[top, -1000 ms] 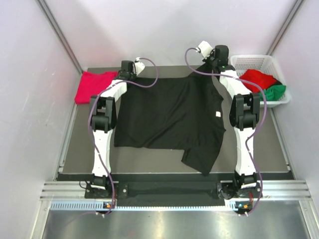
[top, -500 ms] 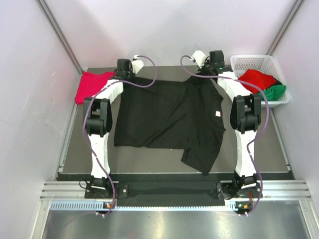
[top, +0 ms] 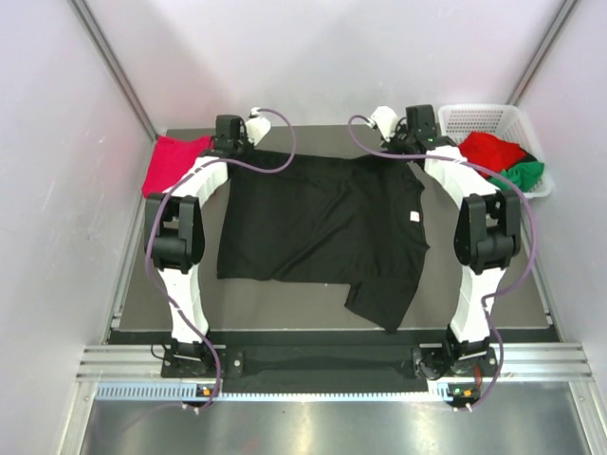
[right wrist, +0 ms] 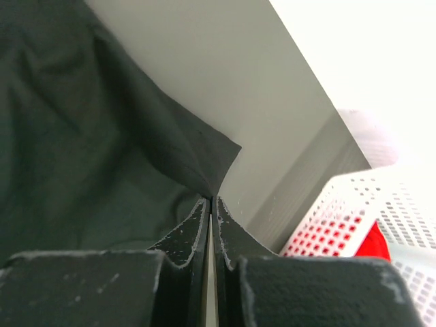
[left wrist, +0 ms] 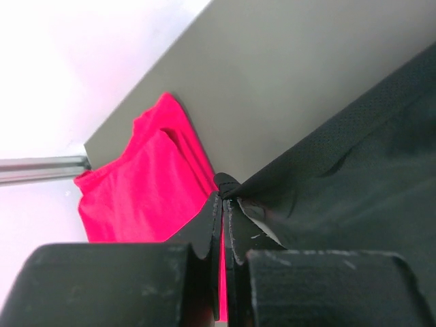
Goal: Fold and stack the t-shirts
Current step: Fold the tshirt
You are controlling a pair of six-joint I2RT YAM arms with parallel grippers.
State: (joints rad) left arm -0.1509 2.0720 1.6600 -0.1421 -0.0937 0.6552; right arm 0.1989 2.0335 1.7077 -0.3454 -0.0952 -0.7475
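The black t-shirt (top: 322,223) lies spread on the grey table, its small white tag (top: 414,217) near the right side. My left gripper (top: 230,144) is shut on the shirt's far left corner; in the left wrist view (left wrist: 223,199) the jaws pinch the black cloth (left wrist: 340,184). My right gripper (top: 410,136) is shut on the far right corner; in the right wrist view (right wrist: 212,199) the cloth (right wrist: 102,136) hangs from its tips. A crimson-pink t-shirt (top: 173,163) lies folded at the far left, also in the left wrist view (left wrist: 139,187). Red (top: 490,150) and green (top: 524,174) t-shirts lie in the basket.
A white plastic mesh basket (top: 469,118) stands at the far right corner and shows in the right wrist view (right wrist: 347,218). White walls close the table on the left, right and back. The near part of the black shirt has one sleeve folded toward the front edge.
The left gripper has risen, and the right gripper has moved toward the near edge. The right arm's elbow swung out to the right.
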